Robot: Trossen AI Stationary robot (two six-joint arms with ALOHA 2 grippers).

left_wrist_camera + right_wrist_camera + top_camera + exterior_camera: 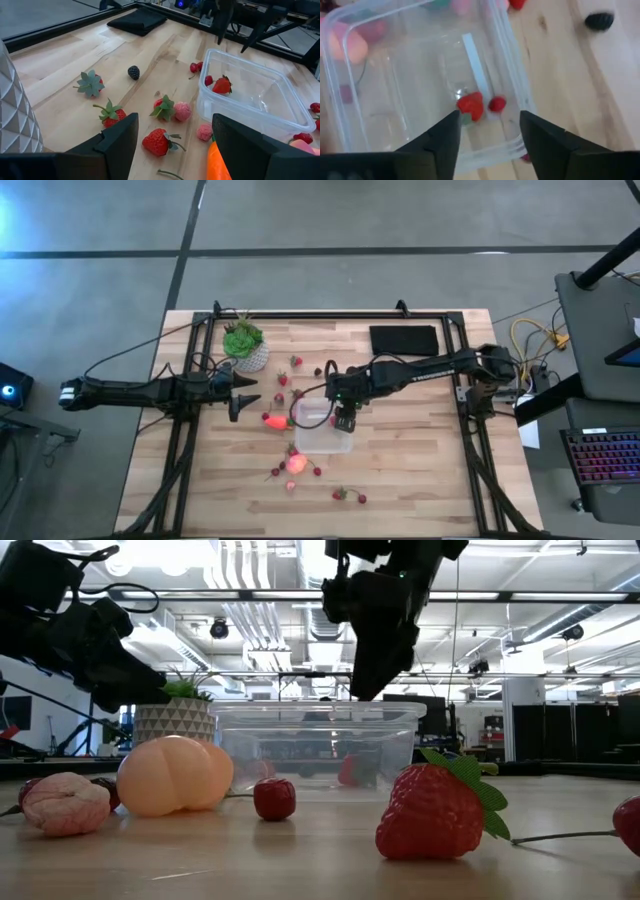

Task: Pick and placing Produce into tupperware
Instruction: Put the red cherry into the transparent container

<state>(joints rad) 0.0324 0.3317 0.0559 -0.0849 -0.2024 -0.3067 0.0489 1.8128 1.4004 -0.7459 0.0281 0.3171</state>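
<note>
Right gripper hangs released and empty above the tupperware, frame centre; strawberry inside.

Clear square tupperware, upright and open, near tabletop centre, holds one strawberry and a small red berry. Carrot piece lies just beside its left wall. Pink-red round fruit toward the near edge, red berries scattered around.

strawberries red w/ green tops | carrot orange | tupperware clear | pot pale, triangle pattern | pad black
</note>
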